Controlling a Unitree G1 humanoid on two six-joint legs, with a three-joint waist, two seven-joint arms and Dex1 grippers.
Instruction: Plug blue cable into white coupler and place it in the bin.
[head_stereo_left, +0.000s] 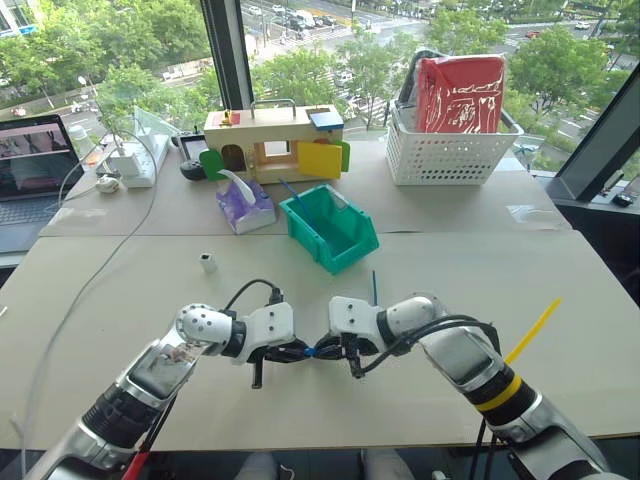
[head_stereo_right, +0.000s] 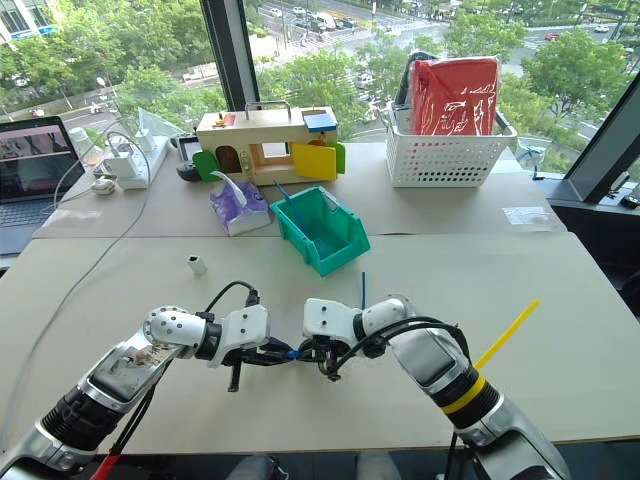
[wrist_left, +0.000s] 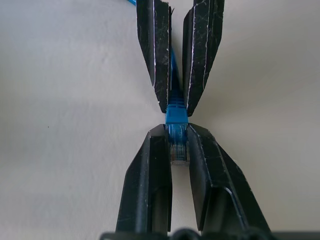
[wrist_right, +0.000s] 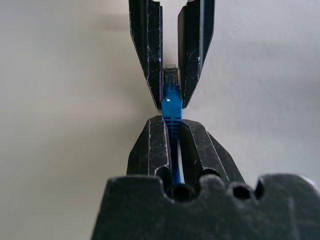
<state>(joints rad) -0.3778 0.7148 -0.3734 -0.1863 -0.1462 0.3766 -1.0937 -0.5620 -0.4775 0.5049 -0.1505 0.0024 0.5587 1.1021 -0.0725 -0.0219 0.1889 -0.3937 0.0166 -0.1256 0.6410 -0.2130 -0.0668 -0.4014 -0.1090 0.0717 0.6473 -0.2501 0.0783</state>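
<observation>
The thin blue cable with its small clear plastic plug (wrist_left: 178, 135) hangs just above the beige table (head_stereo_left: 560, 300), between my two hands. My left gripper (wrist_left: 178, 145) is pinched tight on the plug. My right gripper (wrist_right: 172, 131), tip to tip with it, has its black fingers (wrist_right: 150, 145) around the blue boot and cord; I can't tell whether they press. The tiny white plastic coupler (head_stereo_left: 207, 262) stands at ten o'clock, well apart. The teal-green plastic bin (head_stereo_left: 330, 228) with its sloped front sits at twelve o'clock.
</observation>
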